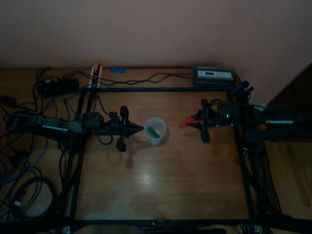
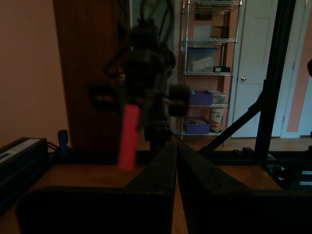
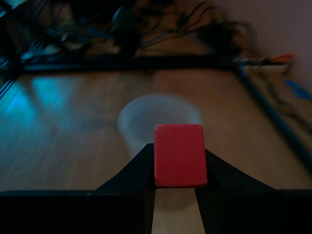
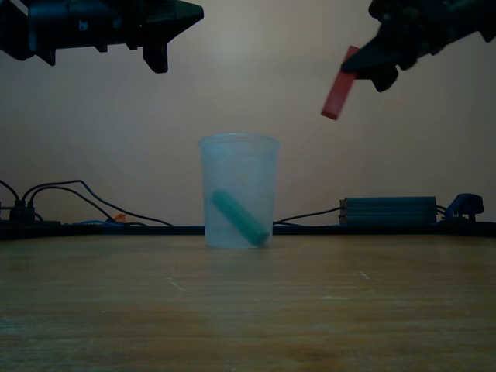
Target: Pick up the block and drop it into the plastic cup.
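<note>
The red block (image 3: 179, 155) is pinched between the fingers of my right gripper (image 1: 191, 122), which is shut on it and held up in the air. In the exterior view the block (image 4: 339, 83) hangs tilted, above and to the right of the plastic cup (image 4: 239, 190). The translucent cup (image 1: 156, 130) stands upright on the table with a green block (image 4: 240, 218) leaning inside it. My left gripper (image 1: 139, 128) is shut on nothing, its tip just left of the cup in the top view and above rim height (image 4: 194, 11).
A grey power box (image 1: 213, 76) and several cables lie along the table's far edge. A black frame rail (image 1: 161, 89) runs across the back, and side rails (image 1: 243, 165) bound the wooden tabletop (image 1: 161, 180).
</note>
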Controlling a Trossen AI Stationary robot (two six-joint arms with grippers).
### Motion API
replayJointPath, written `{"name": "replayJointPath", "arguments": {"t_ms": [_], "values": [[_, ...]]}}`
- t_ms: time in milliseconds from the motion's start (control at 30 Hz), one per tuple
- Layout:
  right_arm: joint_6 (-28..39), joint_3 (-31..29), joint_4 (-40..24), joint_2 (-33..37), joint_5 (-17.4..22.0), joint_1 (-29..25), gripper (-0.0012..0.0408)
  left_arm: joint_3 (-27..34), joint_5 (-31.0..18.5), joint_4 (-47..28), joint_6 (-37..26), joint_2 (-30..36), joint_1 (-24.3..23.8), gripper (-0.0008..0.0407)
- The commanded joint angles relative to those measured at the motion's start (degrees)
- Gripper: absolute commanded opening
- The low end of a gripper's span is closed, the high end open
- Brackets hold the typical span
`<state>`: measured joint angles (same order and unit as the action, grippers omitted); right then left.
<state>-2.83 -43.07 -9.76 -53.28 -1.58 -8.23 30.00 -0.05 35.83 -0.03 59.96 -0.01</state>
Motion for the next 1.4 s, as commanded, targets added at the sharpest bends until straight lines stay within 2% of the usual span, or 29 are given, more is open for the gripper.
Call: {"name": "replayJointPath", "arguments": {"t_ms": [0, 133, 200, 367, 600, 700, 1200, 1367], "values": [[-1.09, -3.17, -0.13, -2.03, -2.51, -2.21, 0.0000, 0.02, 0.02, -0.02, 0.02, 0.02, 0.00, 0.0000], [-3.06, -11.08, -1.55, -8.83, -5.44, -4.66, 0.0000, 0.02, 0.00, 0.04, 0.00, 0.02, 0.00, 0.0000], [-4.04, -16.24, -4.35, -13.42, -6.88, -5.09, 0.0000, 0.02, 0.02, 0.00, 0.02, 0.02, 0.00, 0.0000], [-6.29, -28.59, -12.55, -25.09, -7.63, -5.18, 0.0000, 0.02, 0.00, 0.04, 0.02, 0.02, 0.00, 0.0000], [-7.26, -39.12, -18.60, -35.78, -9.40, -5.27, 0.0000, 0.02, 0.02, 0.00, 0.02, 0.02, 0.00, 0.0000], [-7.23, -40.61, -18.62, -37.86, -11.04, -5.27, 0.0000, 0.02, 0.02, 0.00, 0.02, 0.02, 0.00, 0.0000], [-6.78, -40.68, -17.68, -40.30, -11.87, -5.33, 0.0000, 0.02, 0.00, -0.02, 0.02, 0.02, 0.00, 0.0000], [-6.78, -40.65, -17.35, -40.35, -16.20, -5.33, 0.0000, 0.02, 0.00, 0.00, 0.02, 0.02, 0.00, 0.0000]]}}
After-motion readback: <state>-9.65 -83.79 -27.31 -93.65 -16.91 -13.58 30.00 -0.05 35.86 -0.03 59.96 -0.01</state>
